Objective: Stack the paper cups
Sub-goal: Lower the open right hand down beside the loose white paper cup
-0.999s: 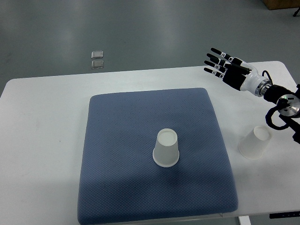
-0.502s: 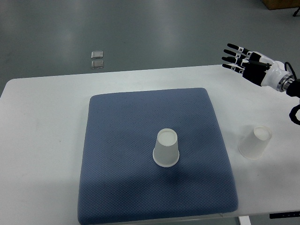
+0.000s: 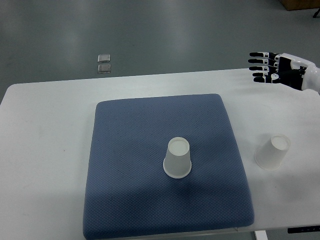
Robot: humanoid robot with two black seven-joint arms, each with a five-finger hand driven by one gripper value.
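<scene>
One white paper cup stands upside down near the middle of the blue mat. A second white paper cup stands upside down on the white table, right of the mat. My right hand hovers over the table's far right corner, fingers spread and straight, holding nothing. It is well above and behind the second cup. The left arm is out of view.
The white table carries the mat. Two small clear squares lie on the grey floor beyond the table's far edge. A brown box corner shows at the top right.
My right hand has drawn back to the right, away from the mat, and most of its forearm has left the picture. The cups have not moved.
</scene>
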